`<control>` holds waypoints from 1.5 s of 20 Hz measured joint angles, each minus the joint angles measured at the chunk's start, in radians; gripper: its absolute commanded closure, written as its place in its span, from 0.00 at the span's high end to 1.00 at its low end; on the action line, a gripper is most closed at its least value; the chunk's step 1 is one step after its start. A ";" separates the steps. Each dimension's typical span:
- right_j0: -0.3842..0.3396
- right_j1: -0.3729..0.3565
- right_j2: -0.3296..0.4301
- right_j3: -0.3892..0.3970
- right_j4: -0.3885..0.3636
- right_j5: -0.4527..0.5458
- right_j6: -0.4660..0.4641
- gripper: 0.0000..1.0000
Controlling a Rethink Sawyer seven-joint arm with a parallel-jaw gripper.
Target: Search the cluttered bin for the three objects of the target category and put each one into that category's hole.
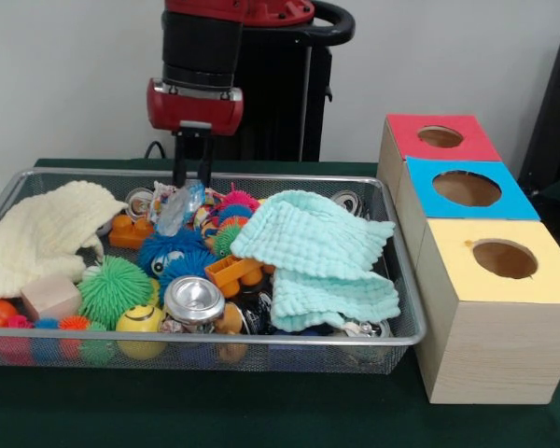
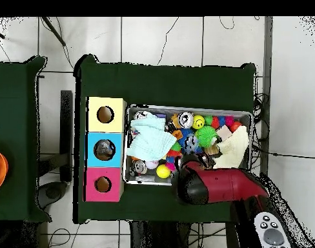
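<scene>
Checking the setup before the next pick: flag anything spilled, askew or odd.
Nothing has spilled: the toys, cans and cloths all sit inside the wire-mesh bin. The one oddity is the blue-topped box: its hole shows something greyish inside, while the yellow-topped box and red-topped box holes look plain brown.

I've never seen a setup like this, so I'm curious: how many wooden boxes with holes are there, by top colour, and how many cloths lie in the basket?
Red-topped box: 1
Blue-topped box: 1
Yellow-topped box: 1
Pale yellow cloth: 1
Mint green cloth: 1
Total: 5
</scene>
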 measured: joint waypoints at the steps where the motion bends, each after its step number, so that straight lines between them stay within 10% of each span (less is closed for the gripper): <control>1: 0.014 -0.007 -0.005 -0.001 0.014 0.024 0.000 0.00; 30: 0.267 -0.051 -0.121 -0.206 0.219 0.524 0.000 0.00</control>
